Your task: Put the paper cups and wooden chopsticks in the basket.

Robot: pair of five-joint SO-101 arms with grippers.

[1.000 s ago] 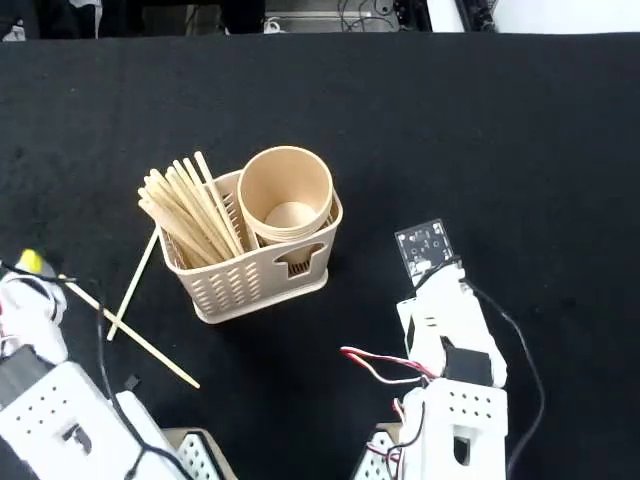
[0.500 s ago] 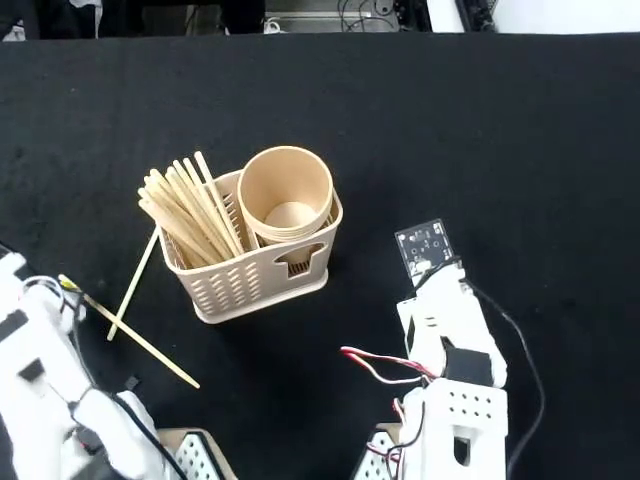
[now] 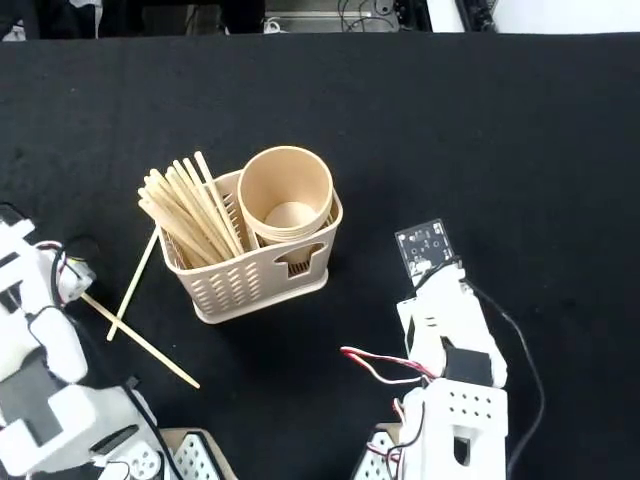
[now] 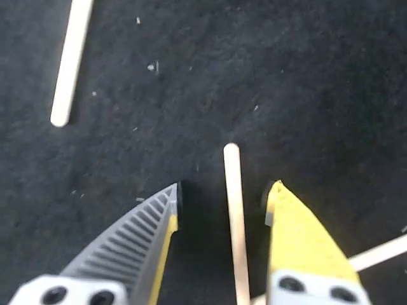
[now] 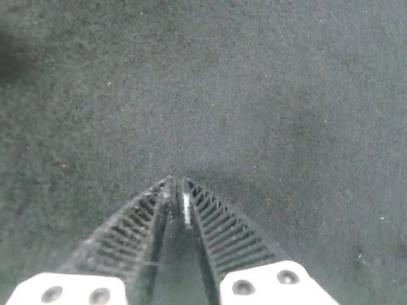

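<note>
Left wrist view: left gripper [image 4: 226, 187] is parted astride a loose wooden chopstick [image 4: 233, 216] lying near the left edge of the table [image 3: 520, 130] beside the basket [image 3: 255, 278]; right gripper [image 5: 176, 185] is closed, empty; the chopstick is judged not yet in hand, closure being needed next.

**Just the background stuff around the setup**

So everything sits on a black, cloth-looking surface [image 3: 520, 140] that runs nearly edge to edge in the high view. Up close it's matte and slightly fuzzy, with a few tiny pale specks [image 4: 151, 66] of lint scattered on it.

Past the far edge there's some clutter: a tangle of dark cables [image 3: 365, 14] around the middle, and a white panel [image 3: 570, 14] off in the far corner.

At the near edge, a tan perforated piece [image 3: 195, 445] pokes in. I can't tell what it is.
</note>
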